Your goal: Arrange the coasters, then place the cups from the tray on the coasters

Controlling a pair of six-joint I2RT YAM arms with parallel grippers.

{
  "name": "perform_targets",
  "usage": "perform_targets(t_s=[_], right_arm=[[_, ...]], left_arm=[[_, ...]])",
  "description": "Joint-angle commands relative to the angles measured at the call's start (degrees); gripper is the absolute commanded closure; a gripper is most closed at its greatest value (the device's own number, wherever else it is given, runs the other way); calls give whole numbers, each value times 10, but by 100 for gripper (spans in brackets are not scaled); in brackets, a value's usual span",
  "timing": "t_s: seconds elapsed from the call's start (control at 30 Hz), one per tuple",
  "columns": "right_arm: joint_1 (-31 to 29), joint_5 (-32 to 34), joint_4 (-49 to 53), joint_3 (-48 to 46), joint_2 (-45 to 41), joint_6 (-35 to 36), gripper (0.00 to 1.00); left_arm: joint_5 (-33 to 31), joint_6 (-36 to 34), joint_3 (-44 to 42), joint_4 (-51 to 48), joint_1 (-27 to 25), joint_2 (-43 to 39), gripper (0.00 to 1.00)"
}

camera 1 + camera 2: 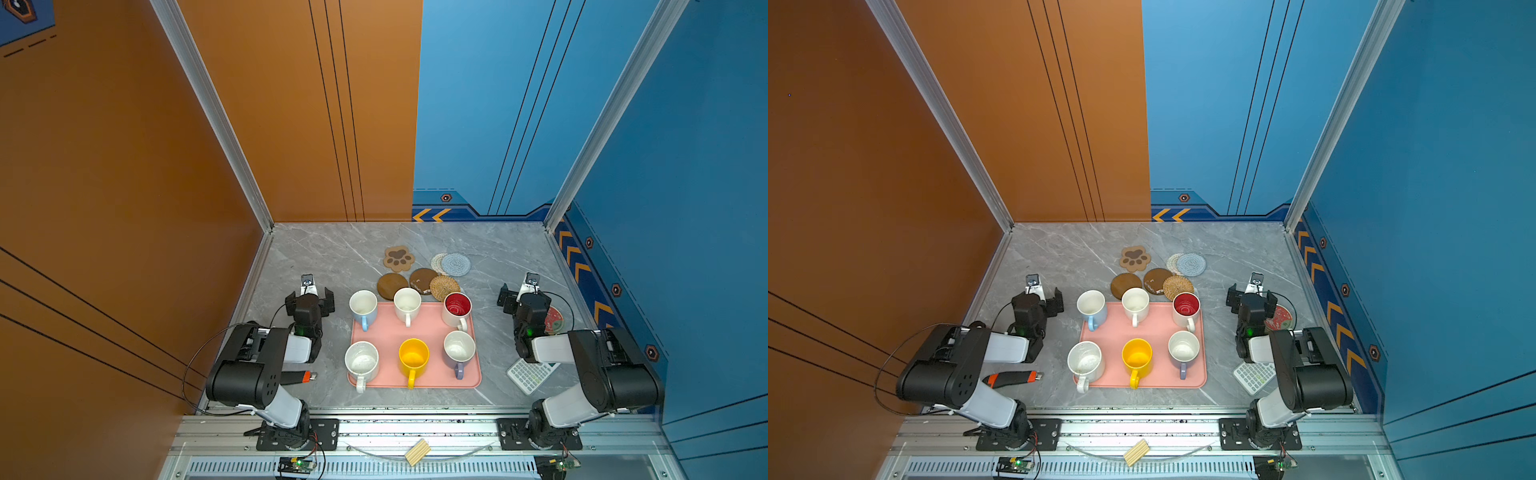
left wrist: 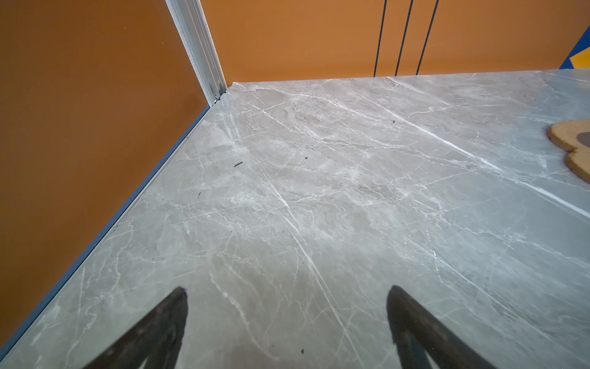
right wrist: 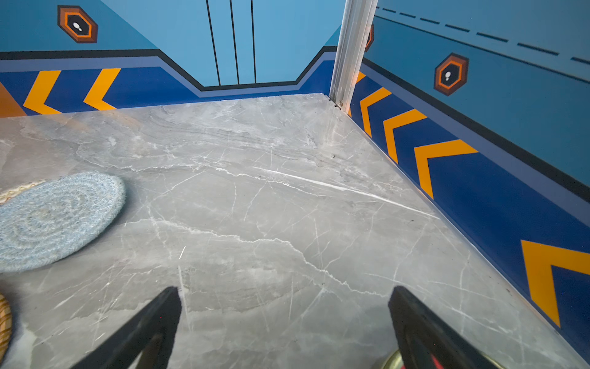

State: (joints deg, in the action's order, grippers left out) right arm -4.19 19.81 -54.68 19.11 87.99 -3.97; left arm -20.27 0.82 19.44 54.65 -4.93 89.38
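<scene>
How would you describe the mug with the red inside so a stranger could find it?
Find the pink tray in the middle of the table. In its far row of three, take the right-end mug, nearest the rattan coaster. It alone is white outside and red inside.

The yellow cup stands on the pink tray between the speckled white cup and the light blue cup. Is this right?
Not quite: in both top views the yellow cup stands on the pink tray between the speckled white cup and the lavender cup. The light blue cup is in the far row.
</scene>
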Motion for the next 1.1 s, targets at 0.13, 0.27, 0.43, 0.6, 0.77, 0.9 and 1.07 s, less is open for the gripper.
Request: perform_targets(t_s=[0.13, 0.27, 0.43, 0.6, 0.77, 0.9, 1.07], right_arm=[[-1, 8, -7, 7, 8, -10, 0], [-1, 9, -7, 7, 8, -10, 0], [-1, 9, -7, 8, 8, -10, 0], [-1, 8, -7, 8, 8, -10, 0], [-1, 8, -7, 7, 8, -10, 0], [-1, 8, -5, 8, 8, -10, 0], [-1, 8, -6, 8, 8, -10, 0]], left_arm=[[10, -10, 13, 11, 4, 6, 2], [9, -9, 13, 11, 4, 6, 2], [10, -10, 12, 11, 4, 6, 2], [9, -9, 13, 11, 4, 6, 2], [10, -10, 13, 10, 5, 6, 2], [12, -9, 14, 9, 6, 7, 2], [20, -7, 15, 6, 10, 5, 2]])
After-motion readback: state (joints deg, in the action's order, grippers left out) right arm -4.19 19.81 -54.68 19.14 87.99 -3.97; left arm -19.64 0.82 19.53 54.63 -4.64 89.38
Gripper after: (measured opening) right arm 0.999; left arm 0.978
